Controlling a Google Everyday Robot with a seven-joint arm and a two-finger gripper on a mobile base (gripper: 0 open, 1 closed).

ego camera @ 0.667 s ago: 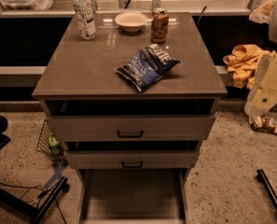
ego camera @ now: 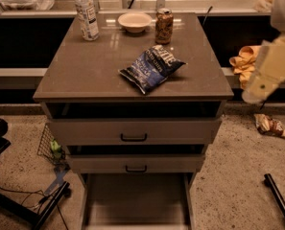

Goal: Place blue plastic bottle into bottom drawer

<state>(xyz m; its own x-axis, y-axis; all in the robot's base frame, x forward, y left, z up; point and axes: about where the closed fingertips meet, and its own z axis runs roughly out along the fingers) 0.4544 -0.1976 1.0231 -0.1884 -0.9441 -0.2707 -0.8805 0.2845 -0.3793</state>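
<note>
The blue plastic bottle (ego camera: 86,14), clear with a white cap and a printed label, stands upright at the back left of the cabinet top (ego camera: 94,66). The bottom drawer (ego camera: 137,200) is pulled out at the bottom of the view, and its pale floor shows bare. Only a cream arm segment (ego camera: 269,63) shows at the right edge, beside the cabinet at tabletop height. My gripper is out of view, far from the bottle.
A white bowl (ego camera: 135,21) and a brown can (ego camera: 164,26) stand at the back. A blue chip bag (ego camera: 152,67) lies mid-top. The two upper drawers (ego camera: 134,131) stand slightly open. An orange cloth (ego camera: 243,63), a wrapper (ego camera: 269,125), a wire basket (ego camera: 51,147) and a black bar (ego camera: 279,198) surround the cabinet.
The cream arm segment at the right has moved up and a little left. The bottle and the other things on the cabinet have not moved.
</note>
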